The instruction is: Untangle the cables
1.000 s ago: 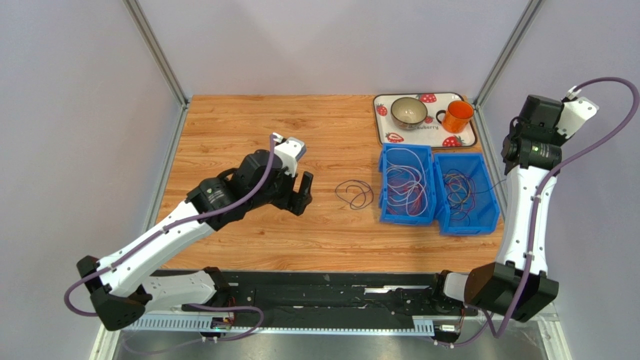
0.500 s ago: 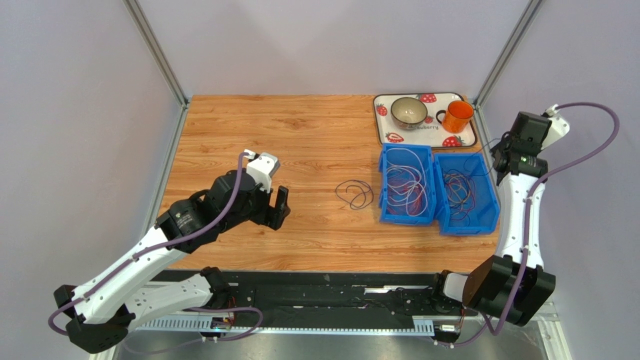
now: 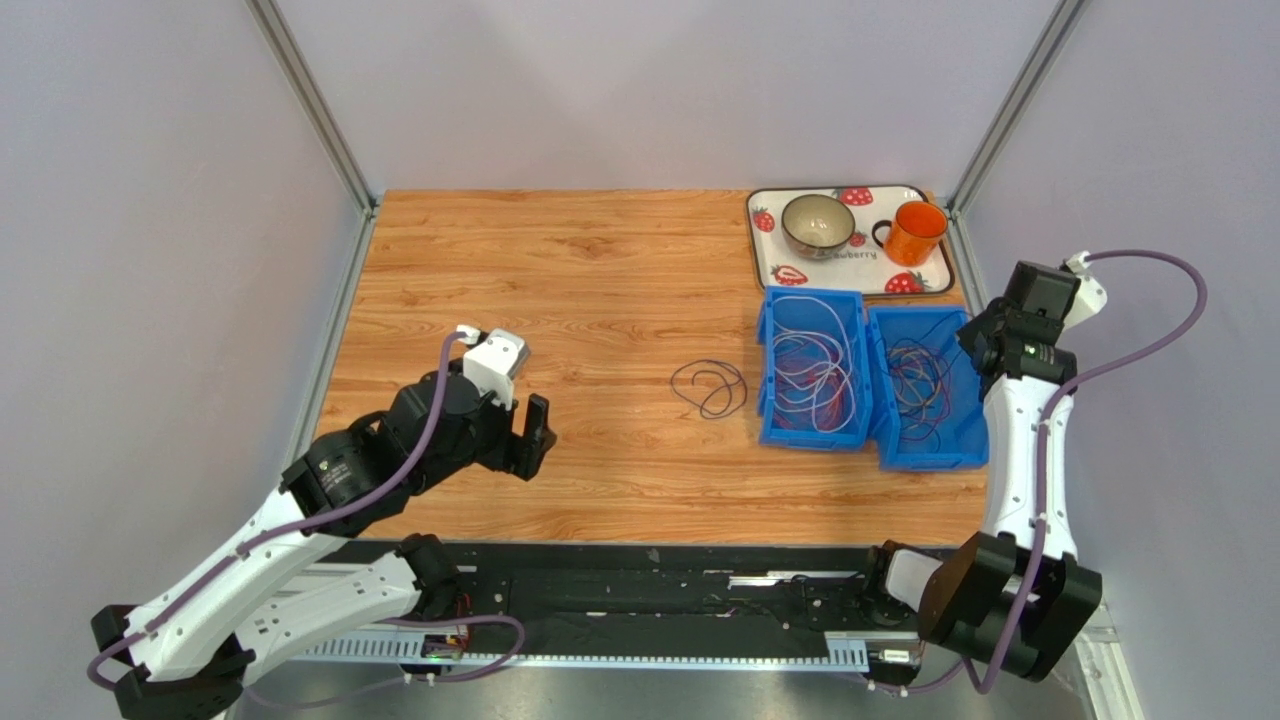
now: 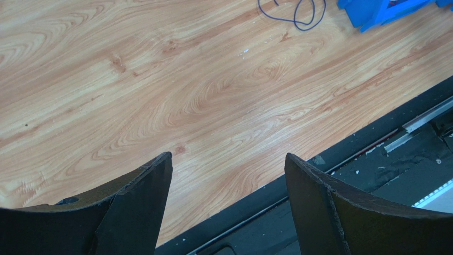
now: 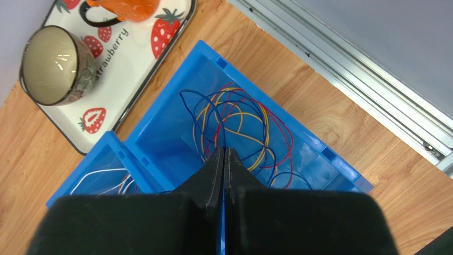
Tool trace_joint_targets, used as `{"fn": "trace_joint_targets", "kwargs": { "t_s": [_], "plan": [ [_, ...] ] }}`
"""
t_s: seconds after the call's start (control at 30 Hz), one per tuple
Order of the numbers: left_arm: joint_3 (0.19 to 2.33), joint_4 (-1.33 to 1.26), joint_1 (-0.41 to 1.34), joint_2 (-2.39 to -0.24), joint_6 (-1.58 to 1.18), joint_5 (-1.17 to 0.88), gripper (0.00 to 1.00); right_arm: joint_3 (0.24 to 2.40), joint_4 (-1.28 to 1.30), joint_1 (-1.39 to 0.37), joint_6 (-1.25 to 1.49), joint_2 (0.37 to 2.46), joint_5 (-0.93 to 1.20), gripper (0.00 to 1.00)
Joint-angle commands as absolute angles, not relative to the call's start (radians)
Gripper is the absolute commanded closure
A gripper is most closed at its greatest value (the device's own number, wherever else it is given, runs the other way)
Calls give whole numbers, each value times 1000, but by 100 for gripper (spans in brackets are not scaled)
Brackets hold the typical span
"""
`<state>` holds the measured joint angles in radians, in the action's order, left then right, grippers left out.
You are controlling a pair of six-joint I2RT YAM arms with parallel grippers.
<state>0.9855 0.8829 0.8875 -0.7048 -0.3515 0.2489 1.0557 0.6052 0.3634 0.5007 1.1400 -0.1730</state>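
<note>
One dark purple cable [image 3: 709,387] lies in loose loops on the wooden table, left of two blue bins; it shows at the top edge of the left wrist view [image 4: 298,10]. The left bin [image 3: 769,375] holds white and red cables [image 3: 816,368]. The right bin [image 3: 977,435] holds dark blue, yellow and red cables [image 5: 239,122]. My left gripper [image 3: 529,435] hangs open and empty over bare wood near the table's front edge [image 4: 228,156]. My right gripper [image 5: 223,151] is shut above the right bin, holding a dark blue cable from it.
A strawberry-print tray [image 3: 781,270] at the back right carries a bowl [image 3: 818,222] and an orange mug [image 3: 914,233]. A black rail [image 4: 372,138] runs along the table's front edge. Metal frame posts [image 3: 992,135] stand at the back corners.
My left arm has drawn back toward the near left, away from the purple cable, still open. My right arm has come down and in toward the right bin.
</note>
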Motion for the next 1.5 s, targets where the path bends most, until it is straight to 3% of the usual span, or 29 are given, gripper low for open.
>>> {"fn": "trace_joint_targets", "kwargs": {
  "t_s": [0.0, 0.13, 0.2, 0.23, 0.33, 0.43, 0.77, 1.13, 1.47],
  "plan": [
    [951, 885, 885, -663, -359, 278, 15, 1069, 552, 367, 517, 1204, -202, 100],
    [901, 851, 884, -624, -348, 278, 15, 1118, 587, 365, 488, 1281, -106, 100],
    [894, 844, 884, -612, -347, 291, 15, 1152, 632, 365, 474, 1318, -91, 89],
    [890, 841, 884, -609, -347, 294, 15, 1175, 640, 367, 463, 1324, -86, 75],
    [882, 838, 884, -606, -345, 290, 15, 1193, 644, 365, 460, 1301, -83, 55],
    [881, 833, 884, -611, -342, 282, 15, 1227, 660, 361, 448, 1273, -107, 46],
    [876, 831, 884, -614, -342, 281, 15, 1217, 713, 252, 445, 1187, -31, 52],
    [876, 831, 884, -629, -342, 281, 15, 1189, 704, -159, 405, 1160, 55, 53],
    [876, 834, 884, -638, -348, 296, 14, 1186, 663, -449, 393, 1276, 60, 53]
  ]
}}
